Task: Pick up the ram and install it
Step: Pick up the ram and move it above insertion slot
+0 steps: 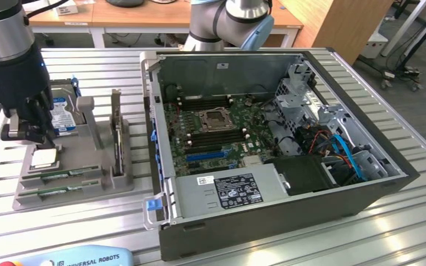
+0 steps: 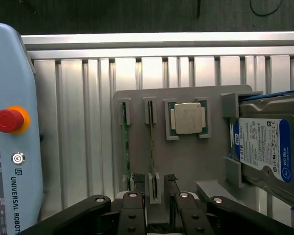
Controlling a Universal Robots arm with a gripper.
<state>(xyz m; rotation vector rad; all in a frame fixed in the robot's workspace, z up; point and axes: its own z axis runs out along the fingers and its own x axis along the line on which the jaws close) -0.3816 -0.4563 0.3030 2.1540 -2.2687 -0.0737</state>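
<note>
We see the gripper [image 2: 154,179] with its fingers apart, one to each side of the near end of the ram [image 2: 151,142]. The ram stands on edge in the grey tray [image 2: 186,166], and the gripper seems to hover well above it. A second stick [image 2: 125,142] stands just beside. In the exterior view the open computer case [image 1: 287,216] walls the tray at three o'clock, and bare slatted table [image 1: 72,227] runs toward six o'clock. The hard drive [image 2: 264,147] reads "WD Blue"; the pendant [image 2: 14,98], "UNIVERSAL ROBOTS".
</note>
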